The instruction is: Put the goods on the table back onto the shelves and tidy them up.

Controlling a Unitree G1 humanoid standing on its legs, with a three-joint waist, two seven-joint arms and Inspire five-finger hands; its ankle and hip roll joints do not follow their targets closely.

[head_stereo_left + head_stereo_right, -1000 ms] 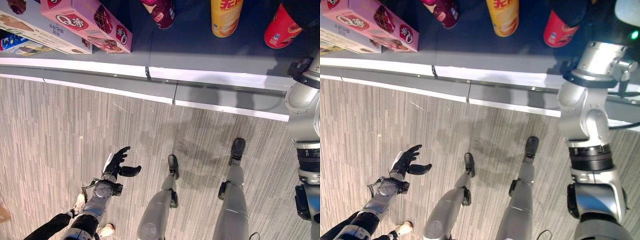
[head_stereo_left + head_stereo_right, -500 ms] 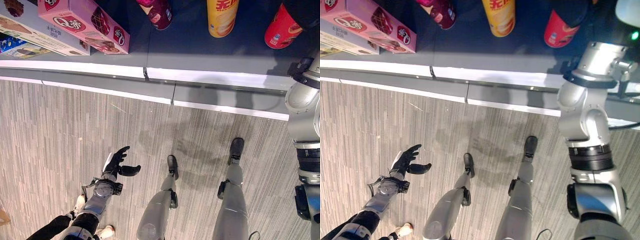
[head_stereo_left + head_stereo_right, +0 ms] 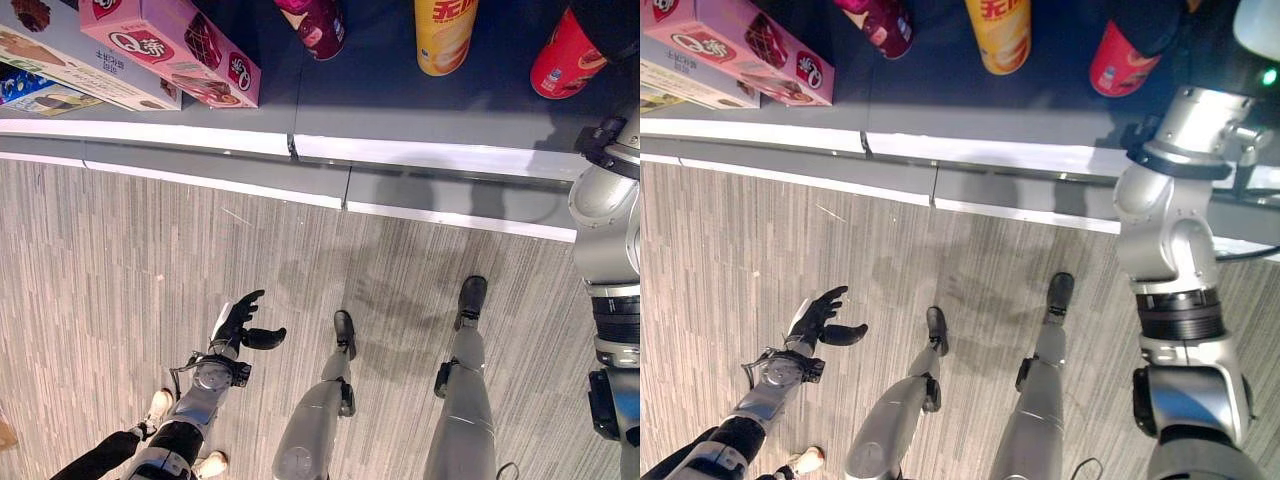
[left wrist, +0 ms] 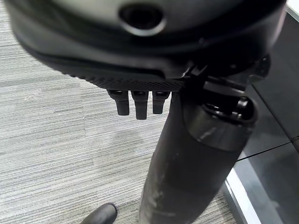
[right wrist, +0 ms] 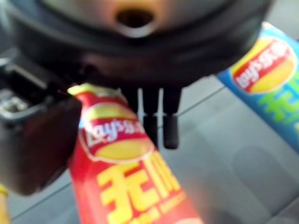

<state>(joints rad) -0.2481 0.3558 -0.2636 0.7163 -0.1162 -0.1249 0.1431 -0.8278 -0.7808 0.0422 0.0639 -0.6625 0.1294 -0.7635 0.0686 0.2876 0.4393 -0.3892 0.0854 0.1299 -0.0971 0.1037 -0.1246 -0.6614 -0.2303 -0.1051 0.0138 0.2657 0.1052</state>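
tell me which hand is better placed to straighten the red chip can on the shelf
Right, probably. The right hand is up at the shelf, its fingers closed around the red chip can. The left hand hangs open above the floor.

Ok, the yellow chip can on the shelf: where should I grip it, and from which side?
Take the yellow chip can around its round side wall, coming in from the open front edge of the shelf. It appears to stand upright, with the maroon can and the red can both apart from it, so the fingers and thumb should fit on either side.
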